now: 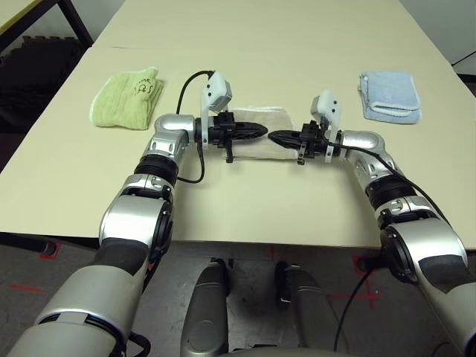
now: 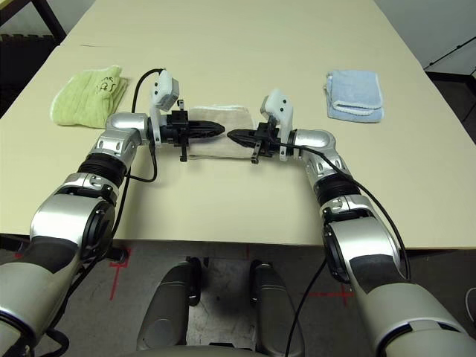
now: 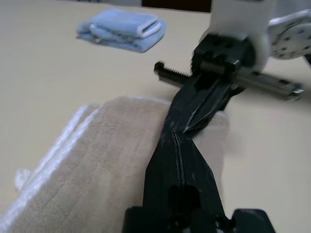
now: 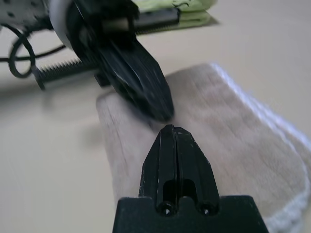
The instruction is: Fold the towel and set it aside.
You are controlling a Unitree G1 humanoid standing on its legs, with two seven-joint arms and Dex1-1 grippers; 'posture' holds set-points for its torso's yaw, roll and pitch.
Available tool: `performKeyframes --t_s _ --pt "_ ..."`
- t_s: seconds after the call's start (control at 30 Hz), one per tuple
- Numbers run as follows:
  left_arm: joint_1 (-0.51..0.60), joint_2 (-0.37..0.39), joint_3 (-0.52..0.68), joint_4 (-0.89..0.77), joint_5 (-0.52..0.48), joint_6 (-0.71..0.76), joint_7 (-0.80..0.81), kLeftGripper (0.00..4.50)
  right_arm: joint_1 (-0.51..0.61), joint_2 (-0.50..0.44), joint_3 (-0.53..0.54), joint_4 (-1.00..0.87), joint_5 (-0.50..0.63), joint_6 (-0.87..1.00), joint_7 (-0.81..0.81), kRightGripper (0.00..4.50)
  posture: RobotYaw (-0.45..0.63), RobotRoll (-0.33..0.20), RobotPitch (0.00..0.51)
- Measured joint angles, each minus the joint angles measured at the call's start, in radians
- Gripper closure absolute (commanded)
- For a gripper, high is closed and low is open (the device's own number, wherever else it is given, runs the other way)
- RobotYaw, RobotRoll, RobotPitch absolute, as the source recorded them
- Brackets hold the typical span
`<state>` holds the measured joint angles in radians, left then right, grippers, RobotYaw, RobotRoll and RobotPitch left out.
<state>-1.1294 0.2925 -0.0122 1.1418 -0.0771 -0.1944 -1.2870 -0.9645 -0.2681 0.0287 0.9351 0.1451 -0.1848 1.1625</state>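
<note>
fingers of both grippers pressed shut, empty, tip to tip above the folded towel [image 1: 260,126]

the left gripper [image 1: 256,132] and right gripper [image 1: 277,137] point at each other, tips close but apart, over the beige towel lying folded on the tabletop [image 1: 245,208] midway between a lime-green towel [image 1: 128,98] on the robot's left and a light blue towel [image 1: 390,96] on its right

The beige towel [image 1: 260,126] lies folded flat mid-table, white-stitched edge showing.
</note>
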Motion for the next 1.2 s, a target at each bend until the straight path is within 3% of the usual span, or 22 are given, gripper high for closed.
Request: performKeyframes --t_s 0.57,0.73,0.93,1.07,1.2 --pt "0.023 0.039 -0.057 0.086 0.121 -0.057 0.156 4.46 -0.027 0.001 0.038 0.167 -0.1 -0.067 -0.094 4.5 0.08 0.0 0.2" --pt "0.005 0.049 -0.048 0.093 0.121 -0.053 0.165 4.46 -0.041 -0.005 0.036 0.172 -0.1 -0.073 -0.09 4.5 0.08 0.0 0.197" --pt "-0.055 0.119 -0.011 0.093 0.109 -0.02 0.131 4.46 -0.067 -0.073 -0.007 0.171 -0.075 -0.072 -0.045 4.5 0.08 0.0 0.191" --pt "-0.092 0.097 0.055 0.091 0.049 0.008 0.156 4.46 -0.142 -0.05 -0.081 0.167 -0.006 -0.042 -0.064 4.5 0.09 0.0 0.191" --pt "-0.104 0.083 0.066 0.086 0.041 0.015 0.182 4.46 -0.173 -0.013 -0.089 0.178 -0.015 -0.046 -0.162 4.5 0.1 0.0 0.194"
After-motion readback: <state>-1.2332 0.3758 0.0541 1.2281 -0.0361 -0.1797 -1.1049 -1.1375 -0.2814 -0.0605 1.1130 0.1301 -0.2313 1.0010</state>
